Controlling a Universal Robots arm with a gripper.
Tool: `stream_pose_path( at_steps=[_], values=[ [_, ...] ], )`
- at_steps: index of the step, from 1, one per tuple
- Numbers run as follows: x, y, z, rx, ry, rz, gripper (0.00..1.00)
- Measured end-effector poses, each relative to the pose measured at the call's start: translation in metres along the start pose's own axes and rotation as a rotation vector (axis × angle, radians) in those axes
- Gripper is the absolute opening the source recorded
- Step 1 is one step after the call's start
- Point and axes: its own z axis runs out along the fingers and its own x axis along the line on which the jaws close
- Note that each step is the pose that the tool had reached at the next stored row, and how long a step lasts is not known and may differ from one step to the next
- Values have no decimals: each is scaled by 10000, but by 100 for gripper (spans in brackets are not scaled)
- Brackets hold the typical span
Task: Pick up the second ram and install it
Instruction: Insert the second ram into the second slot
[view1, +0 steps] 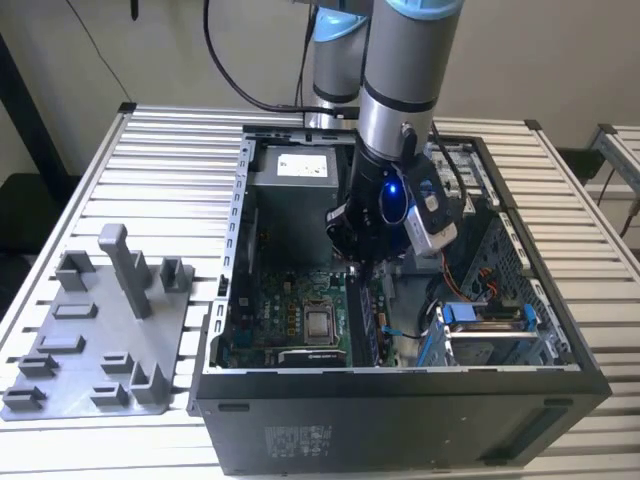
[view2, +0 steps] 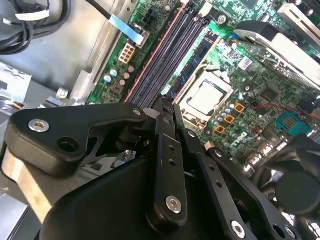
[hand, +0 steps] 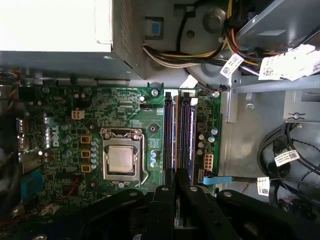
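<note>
- Exterior view: the arm reaches down into an open computer case (view1: 400, 420) that lies on its side on the slatted bench (view1: 170, 160). The gripper (view1: 355, 262) hangs just above the green motherboard (view1: 265, 310), beside the CPU socket (view1: 320, 322).
- Exterior view: a grey power supply (view1: 300, 175) sits at the far end of the case. A grey fixture plate (view1: 90, 340) with upright holders lies on the bench at the exterior view's left, well apart from the gripper.
- First wrist view: the gripper (hand: 176, 187) is in line with the long black memory slots (hand: 185, 135), which run parallel to one side of the CPU socket (hand: 121, 160). A bundle of coloured cables (hand: 175, 55) leaves the power supply beyond the slots.
- Second wrist view: the second ram (view2: 196, 62) appears as a dark blue strip standing on edge in the slot row, between the empty slots (view2: 160, 60) and the CPU socket (view2: 205, 97). Its near end reaches the gripper (view2: 167, 106).
- Gripper state: I cannot tell whether it is closed on the strip or merely resting against it.
</note>
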Motion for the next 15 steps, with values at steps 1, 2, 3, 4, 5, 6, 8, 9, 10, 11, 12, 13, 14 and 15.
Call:
stream_pose_path(
  at_steps=[1,2,3,4,5,6,8,9,10,11,12,13,14,15],
  values=[
    [0,-6,14,0,0,0,14],
    [2,-10,33,-2,0,1,14],
    [4,-11,51,-3,-3,2,14],
    [5,-13,69,-4,-8,1,14],
    [7,-15,87,-2,-13,0,14],
    [7,-17,106,-2,-15,0,14],
    [11,-24,142,-1,-19,8,14],
    [12,-28,161,-2,-20,16,14],
    [12,-30,179,-3,-20,34,14],
    [13,-33,196,-3,-20,68,14],
    [14,-35,213,-2,-18,111,14],
    [14,-37,229,-4,-17,170,14],
    [13,-38,243,-4,-15,238,14],
    [13,-39,256,-4,-14,309,14]
  ],
)
